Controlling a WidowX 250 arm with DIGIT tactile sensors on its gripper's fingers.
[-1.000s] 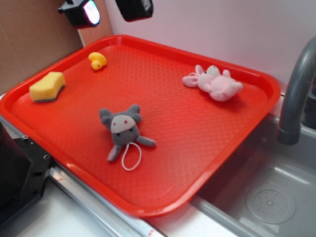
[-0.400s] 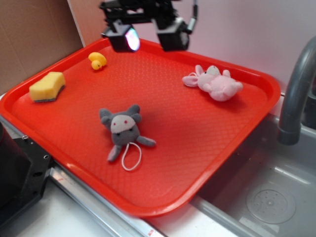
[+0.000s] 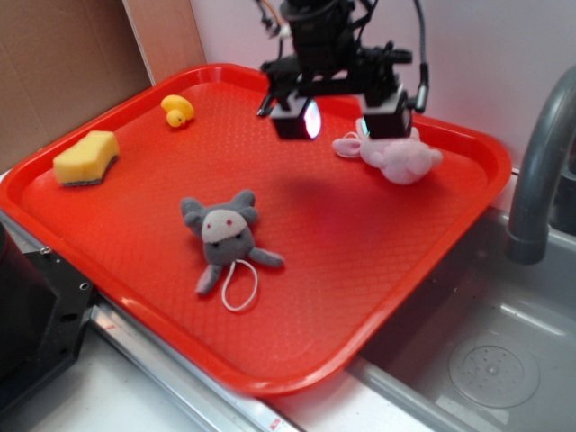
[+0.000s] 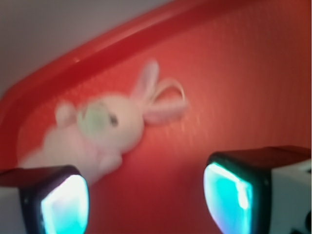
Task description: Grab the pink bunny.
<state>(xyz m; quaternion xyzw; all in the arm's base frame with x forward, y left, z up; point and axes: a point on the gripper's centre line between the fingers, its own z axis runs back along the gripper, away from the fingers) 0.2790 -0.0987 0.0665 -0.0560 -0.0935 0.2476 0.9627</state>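
The approach step is in hand: the pincer (image 3: 340, 119) is held released and empty above the red tray (image 3: 387, 270), just beside the pink bunny (image 3: 400, 157), which lies near the tray's far rim. A shift over the bunny, then descent, is called for.

I saw the pink bunny (image 3: 402, 158) (image 4: 105, 129) lying on its side on the red tray (image 3: 360, 270), near the tray's far rim. It was pale pink plush with a whitish face, and its long ears were spread flat.
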